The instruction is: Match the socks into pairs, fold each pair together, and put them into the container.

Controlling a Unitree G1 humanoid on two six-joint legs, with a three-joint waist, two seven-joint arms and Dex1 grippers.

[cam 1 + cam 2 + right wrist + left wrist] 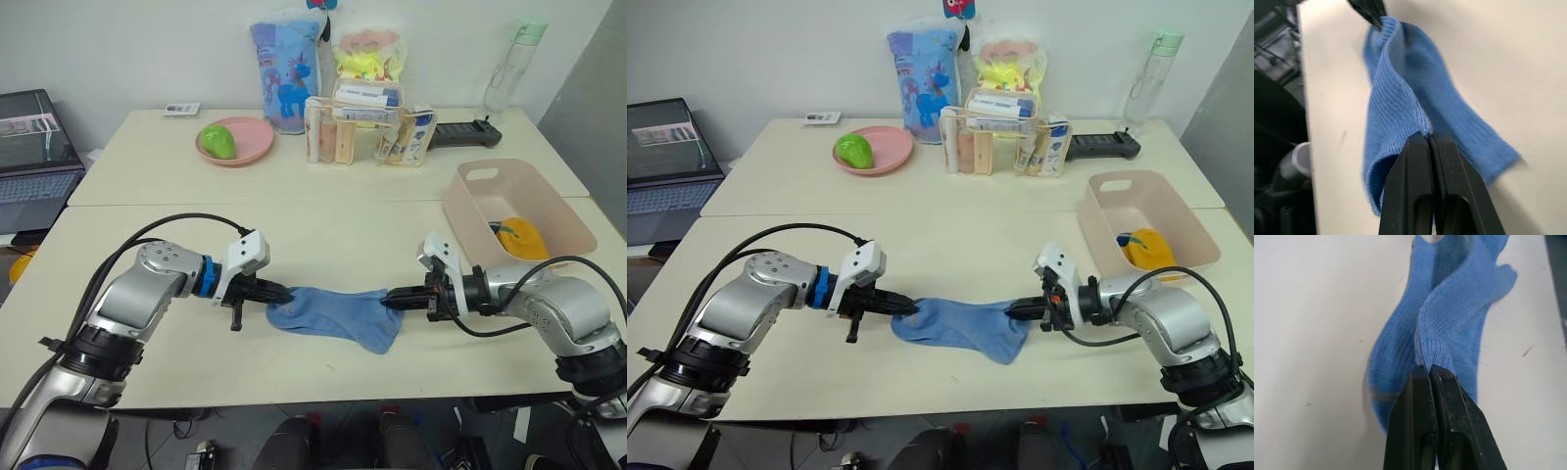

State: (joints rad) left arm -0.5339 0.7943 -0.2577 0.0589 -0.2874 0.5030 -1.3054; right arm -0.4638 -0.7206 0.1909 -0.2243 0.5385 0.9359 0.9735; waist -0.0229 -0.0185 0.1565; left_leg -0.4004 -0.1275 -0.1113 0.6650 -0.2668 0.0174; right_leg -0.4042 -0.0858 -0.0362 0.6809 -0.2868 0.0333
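The light blue socks [335, 315] lie stretched out as one layered bundle near the table's front edge. My left gripper [287, 292] is shut on their left end, pinching the ribbed fabric [1432, 355]. My right gripper [386, 300] is shut on the right end [1400, 117], and the bundle is held between the two. To the right stands the pale pink container [468, 221], holding a folded mustard yellow pair [521, 238] with something dark tucked beside it.
At the back are a round pink plate [250, 147] with a green fruit, a clear organiser of bottles [364, 135], a soft blue bag [285, 73], a water bottle [509, 67] and a black remote [462, 132]. A laptop [34, 157] sits beyond the left edge.
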